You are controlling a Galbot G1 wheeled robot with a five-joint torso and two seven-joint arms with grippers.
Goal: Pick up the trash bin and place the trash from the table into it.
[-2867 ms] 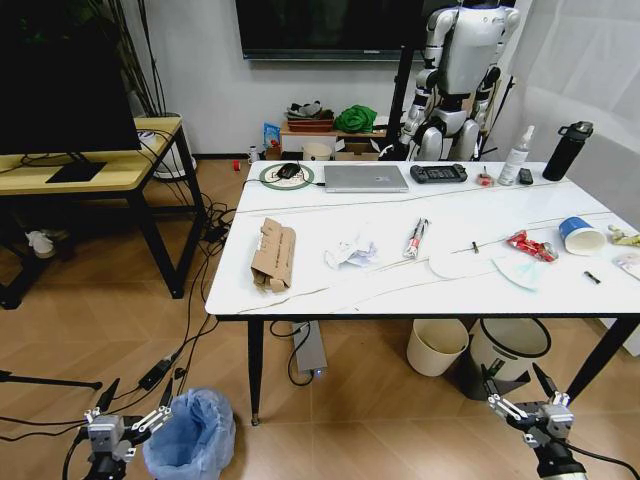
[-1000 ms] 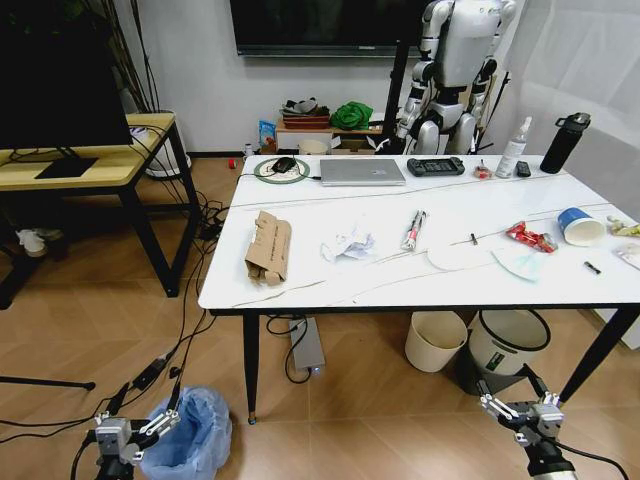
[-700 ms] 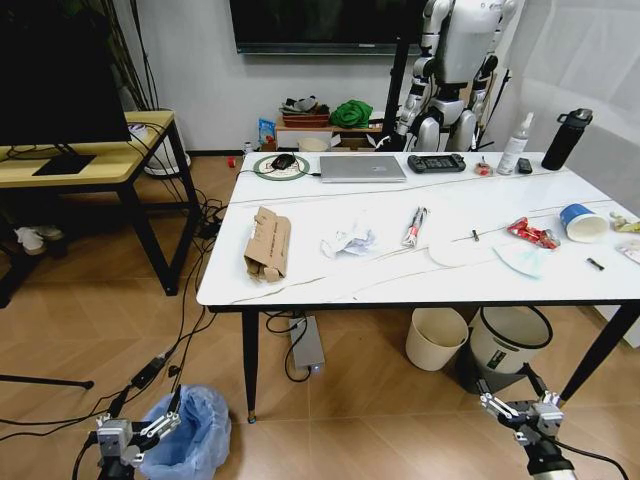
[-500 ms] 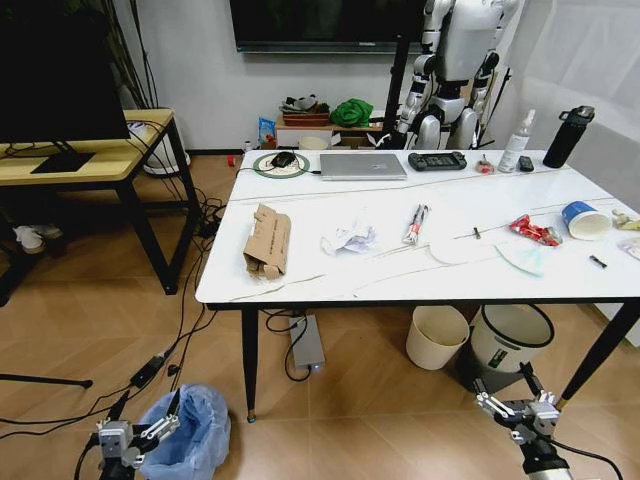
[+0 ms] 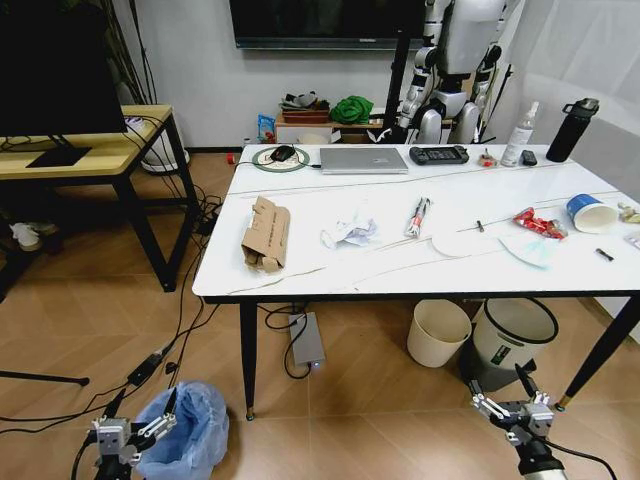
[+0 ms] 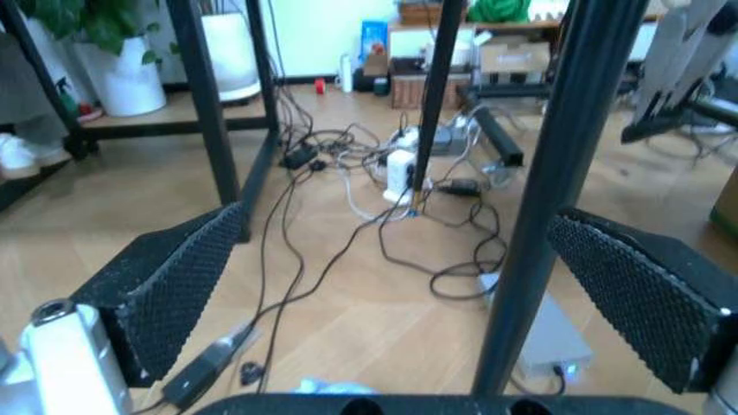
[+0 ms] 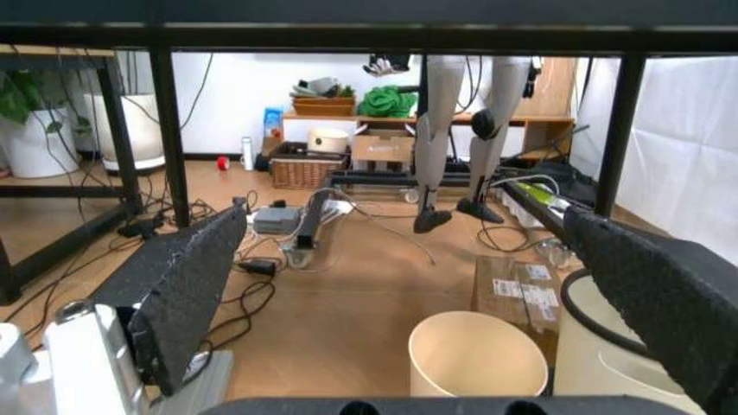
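The left gripper (image 5: 128,432) hung low with jaws spread wide and empty, just beside the blue-bagged trash bin (image 5: 195,432) on the floor, seemingly to grasp its rim; the right gripper (image 5: 518,410), likewise open and empty, idled below the table (image 5: 400,280), on which the cardboard carton (image 5: 263,235) waited

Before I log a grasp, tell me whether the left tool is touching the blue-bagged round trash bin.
Cannot tell. In the head view the open left tool overlaps the blue-bagged round trash bin's rim; neither contact nor gap shows plainly.

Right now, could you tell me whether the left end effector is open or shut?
Open: the left end effector, beside the trash bin, has its fingers spread wide, with nothing between them.
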